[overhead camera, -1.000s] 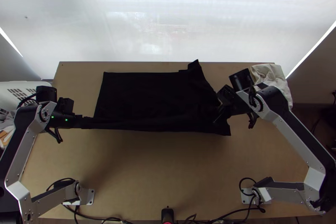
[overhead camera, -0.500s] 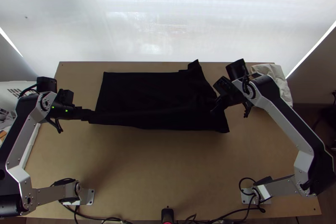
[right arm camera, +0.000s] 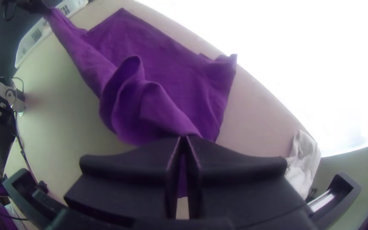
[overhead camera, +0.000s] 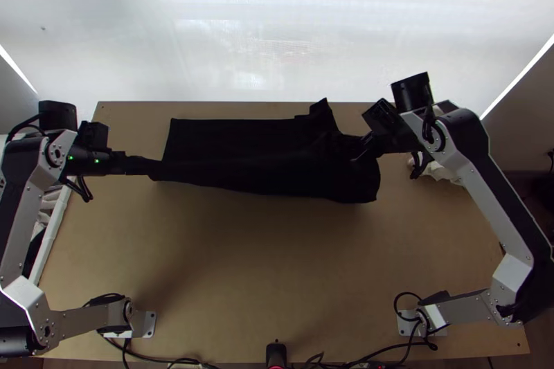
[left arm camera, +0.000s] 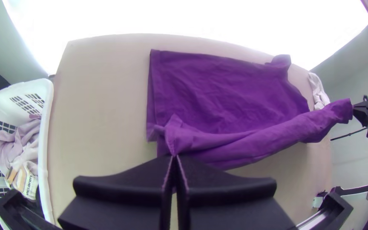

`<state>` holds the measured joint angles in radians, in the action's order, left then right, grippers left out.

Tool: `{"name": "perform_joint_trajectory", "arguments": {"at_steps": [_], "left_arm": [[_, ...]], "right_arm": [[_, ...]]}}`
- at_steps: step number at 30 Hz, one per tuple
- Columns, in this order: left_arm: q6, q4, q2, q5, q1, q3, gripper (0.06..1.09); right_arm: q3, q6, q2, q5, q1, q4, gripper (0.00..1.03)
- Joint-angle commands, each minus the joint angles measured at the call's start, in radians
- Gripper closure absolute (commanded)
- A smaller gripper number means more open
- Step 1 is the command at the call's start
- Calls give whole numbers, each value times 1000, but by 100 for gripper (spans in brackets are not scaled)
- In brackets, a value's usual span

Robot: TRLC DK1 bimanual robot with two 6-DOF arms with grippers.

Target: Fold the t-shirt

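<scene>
Pinching one end of the shirt's [overhead camera: 235, 137] near side in the left gripper [overhead camera: 151, 167], toward the table's [overhead camera: 263, 265] left edge, and the other in the right gripper [overhead camera: 360, 152], toward the right edge. Lying otherwise spread along the far edge.

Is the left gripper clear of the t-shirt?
No, the left gripper is closed on a gathered part of the t-shirt.

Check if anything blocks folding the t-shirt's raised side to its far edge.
Nothing visible does: the left tool and right tool hold that side up, and beyond it lies just the t-shirt's own flat part. The pale cloth sits off to the right.
</scene>
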<state>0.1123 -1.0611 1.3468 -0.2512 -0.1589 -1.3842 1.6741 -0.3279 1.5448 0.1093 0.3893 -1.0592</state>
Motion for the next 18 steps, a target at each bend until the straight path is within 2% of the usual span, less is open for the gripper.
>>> {"name": "perform_joint_trajectory", "arguments": {"at_steps": [1,12,18], "left_arm": [[-5,-62,-41,-3,2,-156,105],[-2,-79,-172,-53,4,-358,105],[-13,-56,-232,-51,-2,-484,105]], "right_arm": [[96,20,-69,0,8,-28,100],[153,26,-264,-31,19,-12,100],[141,-40,-362,-105,25,107,100]]}}
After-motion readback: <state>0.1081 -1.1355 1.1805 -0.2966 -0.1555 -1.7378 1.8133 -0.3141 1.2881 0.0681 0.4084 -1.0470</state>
